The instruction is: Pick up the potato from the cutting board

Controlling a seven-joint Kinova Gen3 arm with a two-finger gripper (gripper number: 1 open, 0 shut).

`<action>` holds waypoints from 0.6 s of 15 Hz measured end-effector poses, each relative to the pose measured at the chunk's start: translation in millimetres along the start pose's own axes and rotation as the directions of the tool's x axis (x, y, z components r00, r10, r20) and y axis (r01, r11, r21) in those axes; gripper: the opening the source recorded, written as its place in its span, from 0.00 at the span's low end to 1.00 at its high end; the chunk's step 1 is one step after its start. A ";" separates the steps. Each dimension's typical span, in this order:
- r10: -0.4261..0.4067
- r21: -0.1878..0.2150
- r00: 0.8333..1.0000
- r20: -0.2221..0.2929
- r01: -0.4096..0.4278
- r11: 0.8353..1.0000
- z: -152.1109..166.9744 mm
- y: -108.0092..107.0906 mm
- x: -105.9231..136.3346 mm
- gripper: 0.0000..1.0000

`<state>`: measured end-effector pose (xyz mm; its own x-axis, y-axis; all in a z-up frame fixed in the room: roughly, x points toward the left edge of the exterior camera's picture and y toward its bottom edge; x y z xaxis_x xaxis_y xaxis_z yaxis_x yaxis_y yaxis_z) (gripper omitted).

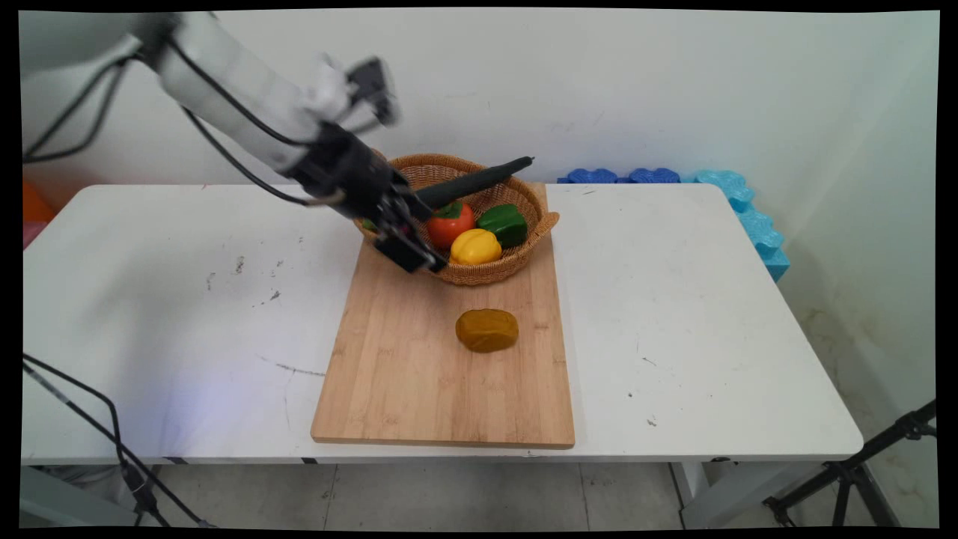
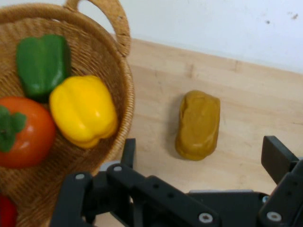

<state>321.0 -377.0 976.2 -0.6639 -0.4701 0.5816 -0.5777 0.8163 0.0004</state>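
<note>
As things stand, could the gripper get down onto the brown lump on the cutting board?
Probably yes. The gripper is open and empty at the basket's near rim, and the brown lump lies alone on the bare cutting board, with nothing over it or between them.

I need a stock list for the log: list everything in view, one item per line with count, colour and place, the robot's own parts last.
Rectangular wooden cutting board: one, light brown, middle of the white table.
Round woven wicker basket: one, tan, on the board's far end.
Yellow bell pepper: one, in the basket, near side.
Green bell pepper: one, in the basket, behind the yellow one.
Red tomato with green top: one, in the basket, beside the yellow pepper.
Long dark green cucumber: one, lying across the basket's far rim.
Mustard-brown oblong lump: one, on the board, in front of the basket.
Blue foam pieces: several, behind the table's far right corner.
Black two-finger hand: one, open, at the basket's near left rim.
</note>
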 end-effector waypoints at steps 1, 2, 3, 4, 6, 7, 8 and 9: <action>-0.006 -0.004 1.000 0.019 0.006 1.000 14.8 2.0 3.1 1.00; -0.010 -0.008 0.999 0.038 0.010 1.000 29.0 4.2 5.8 1.00; -0.012 -0.011 0.998 0.055 0.013 1.000 40.7 5.9 7.4 1.00; -0.013 -0.013 0.998 0.065 0.014 1.000 47.9 6.9 8.4 1.00; -0.013 -0.017 0.996 0.087 0.014 1.000 65.1 9.2 10.0 1.00; -0.008 -0.018 0.995 0.099 0.009 1.000 75.1 10.2 10.9 1.00; -0.003 -0.019 0.994 0.107 0.005 1.000 81.4 10.8 11.6 1.00; 0.003 -0.018 0.993 0.116 -0.001 1.000 90.6 11.3 12.3 1.00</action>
<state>263.2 -404.0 909.7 -0.7164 -0.5035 0.4830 -0.5682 0.8228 0.0149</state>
